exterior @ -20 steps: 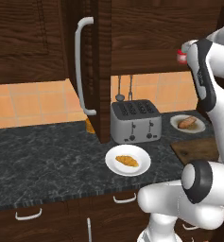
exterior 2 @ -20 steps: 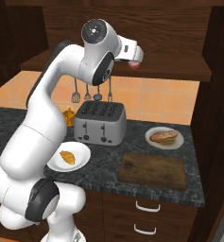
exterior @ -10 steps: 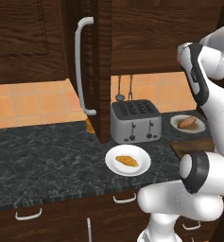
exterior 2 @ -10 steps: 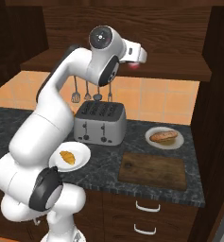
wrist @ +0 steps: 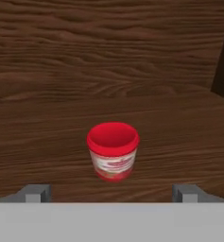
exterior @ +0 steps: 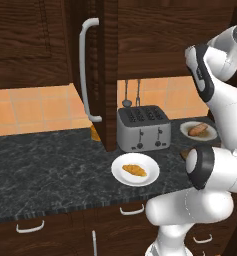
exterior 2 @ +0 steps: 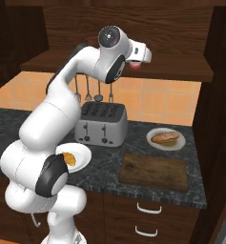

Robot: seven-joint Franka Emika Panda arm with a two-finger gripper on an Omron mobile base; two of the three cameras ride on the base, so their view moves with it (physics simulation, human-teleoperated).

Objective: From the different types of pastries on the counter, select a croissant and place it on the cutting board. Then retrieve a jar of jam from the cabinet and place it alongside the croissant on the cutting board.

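The jar of jam (wrist: pixel 113 151), pale with a red lid, stands upright on the wooden shelf of the cabinet (wrist: pixel 108 56). My gripper (wrist: pixel 111 194) is open, its fingertips (wrist: pixel 35 193) wide to either side and just short of the jar. From the right base view the gripper (exterior 2: pixel 139 58) is raised at the cabinet shelf (exterior 2: pixel 181 71), with the jar (exterior 2: pixel 135 65) a red spot under it. The croissant (exterior: pixel 134 171) lies on a white plate (exterior: pixel 121 175) on the counter (exterior: pixel 50 160). The cutting board (exterior 2: pixel 155 171) is bare.
The cabinet door (exterior: pixel 107 75) with its white handle (exterior: pixel 87 70) stands open over the counter. A toaster (exterior 2: pixel 100 125) sits behind the croissant plate. The brownish pastry (exterior 2: pixel 166 138) rests on its plate behind the board. Utensils (exterior 2: pixel 88 88) hang on the tiled wall.
The arm's upper joints have swung to the right and the hand has edged slightly toward the jar. The jar and pastries have not moved.
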